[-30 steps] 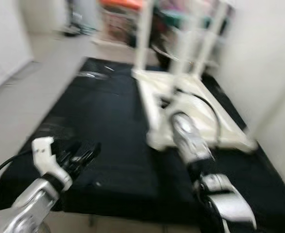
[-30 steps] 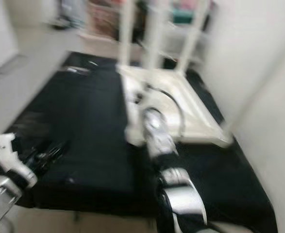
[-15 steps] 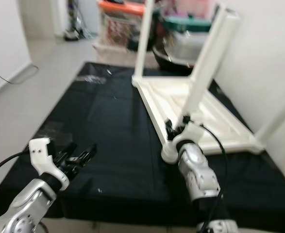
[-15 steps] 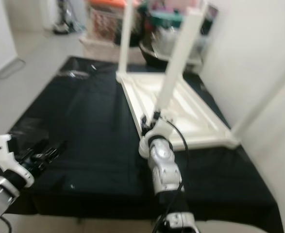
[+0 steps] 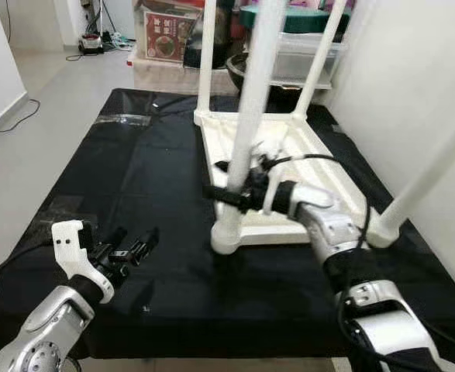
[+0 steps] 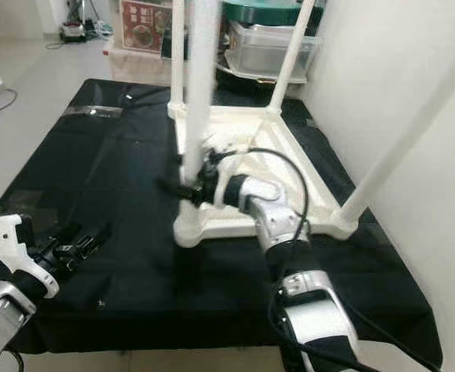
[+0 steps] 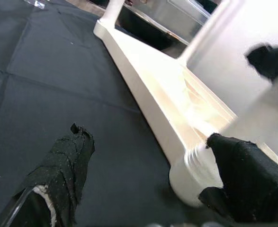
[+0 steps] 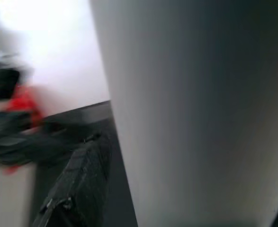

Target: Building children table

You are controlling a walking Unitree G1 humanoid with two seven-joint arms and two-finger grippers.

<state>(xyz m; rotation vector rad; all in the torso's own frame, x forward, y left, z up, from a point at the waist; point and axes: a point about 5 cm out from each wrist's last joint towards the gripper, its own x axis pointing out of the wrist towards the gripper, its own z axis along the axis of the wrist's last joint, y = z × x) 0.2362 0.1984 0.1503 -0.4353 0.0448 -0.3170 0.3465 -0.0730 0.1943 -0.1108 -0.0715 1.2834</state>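
A white children's table (image 5: 289,226) lies upside down on a black cloth (image 5: 134,170), its legs pointing up. My right gripper (image 5: 235,194) reaches in from the right and is open around the near left leg (image 5: 250,101), a little above the leg's base. In the right wrist view that leg (image 8: 191,113) is very close, with one black finger (image 8: 77,189) beside it. My left gripper (image 5: 138,246) hovers low over the cloth, left of the table's near corner. It is open and holds nothing, its fingers (image 7: 67,161) spread wide apart.
A white wall (image 5: 413,62) runs close along the table's right side. Storage boxes (image 5: 297,54) and a printed carton (image 5: 165,35) stand behind the cloth. A clear strip (image 5: 122,120) lies on the cloth's far left, and a cable (image 5: 10,120) on the grey floor.
The view has swung and steadied from blur. My right arm has swung round to the leg's right side, and its gripper has turned, still low on the leg. The left gripper stays open.
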